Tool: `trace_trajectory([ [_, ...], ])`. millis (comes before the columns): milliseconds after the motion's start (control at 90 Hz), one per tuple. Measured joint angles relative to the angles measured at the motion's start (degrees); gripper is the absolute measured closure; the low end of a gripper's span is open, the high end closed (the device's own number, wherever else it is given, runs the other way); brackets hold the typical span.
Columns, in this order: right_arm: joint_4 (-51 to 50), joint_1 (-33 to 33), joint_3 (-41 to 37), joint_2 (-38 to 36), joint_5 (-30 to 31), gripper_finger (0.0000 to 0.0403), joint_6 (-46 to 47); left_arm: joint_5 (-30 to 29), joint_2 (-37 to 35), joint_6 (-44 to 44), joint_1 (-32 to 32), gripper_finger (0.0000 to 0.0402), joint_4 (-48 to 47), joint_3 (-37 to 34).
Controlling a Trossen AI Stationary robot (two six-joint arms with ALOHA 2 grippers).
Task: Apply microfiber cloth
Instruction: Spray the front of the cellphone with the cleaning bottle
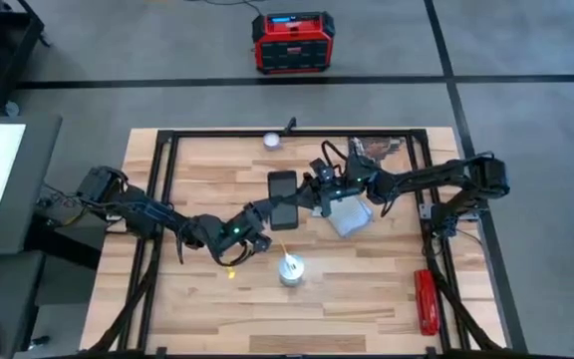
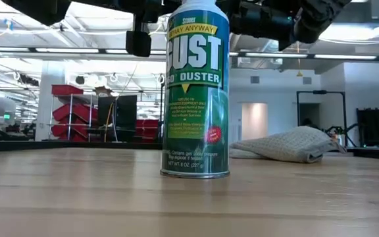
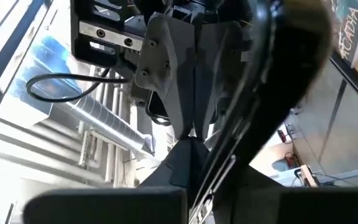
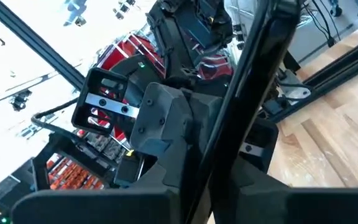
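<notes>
The black phone [image 1: 283, 198] is up in the air over the middle of the wooden table [image 1: 367, 289]; both arms hold it; the left gripper [image 1: 270, 216] comes from the left and has its fingers closed on the phone's near end; the right gripper [image 1: 307, 195] comes from the right and its fingers pinch the phone's right edge; in each wrist view the phone shows as a thin dark edge squeezed between that arm's two fingers, with the other gripper just behind it.

The microfiber cloth [image 1: 349, 215] lies in a soft heap on the table, just to the right of the phone and under the right arm; no gripper touches it; in the low view it is a pale lump [image 2: 285, 145] on the wood behind the can.

A green duster can [image 2: 197, 89] stands upright on the table near the front, below the phone; a red tool [image 1: 426, 301] lies by the right edge; a small white round thing [image 1: 271, 141] sits at the back.
</notes>
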Motion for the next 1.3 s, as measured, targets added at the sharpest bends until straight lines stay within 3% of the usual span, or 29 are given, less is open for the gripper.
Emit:
trace_trajectory([
  [644,0.0,-1.0,0.0,0.0,-1.5,0.0375,-1.5,-1.5,0.0,-1.6,-0.3,0.0397,0.2,0.1],
  [844,0.8,-2.2,0.1,0.0,-3.5,0.0311,-3.0,-2.3,0.0,-4.8,-0.3,0.0399,0.9,0.2],
  [944,0.8,-2.8,0.1,0.0,-5.0,0.0298,-3.0,-3.4,0.0,-4.7,-0.3,0.0399,1.4,0.2],
  [1300,-0.3,-4.3,0.0,0.0,-7.2,0.0338,-0.4,-3.3,0.0,-2.5,-0.3,0.0399,0.5,0.2],
])
